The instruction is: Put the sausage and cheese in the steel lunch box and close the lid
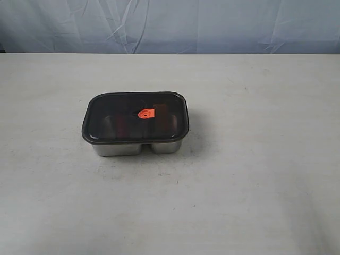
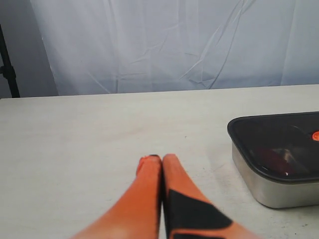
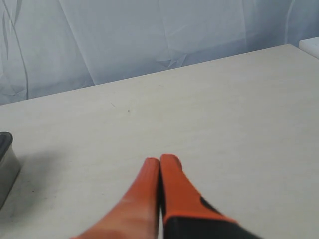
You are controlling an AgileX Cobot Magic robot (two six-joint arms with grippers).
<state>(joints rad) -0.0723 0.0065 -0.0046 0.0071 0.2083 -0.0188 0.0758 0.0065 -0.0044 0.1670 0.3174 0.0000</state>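
Observation:
The steel lunch box (image 1: 119,148) stands at the middle of the white table with the dark smoky lid (image 1: 114,114) lying flat on top, its orange tab (image 1: 145,113) at the centre. A dim reddish shape shows through the lid (image 2: 279,139) in the left wrist view; the sausage and cheese cannot be made out clearly. My left gripper (image 2: 161,158) is shut and empty, off to the side of the box (image 2: 279,189). My right gripper (image 3: 160,160) is shut and empty too, well apart from the box corner (image 3: 6,169). Neither arm shows in the exterior view.
The white table (image 1: 255,191) spreads wide around the box. A pale blue cloth backdrop (image 1: 170,24) hangs behind the far edge. A dark stand pole (image 2: 7,69) rises at one side in the left wrist view.

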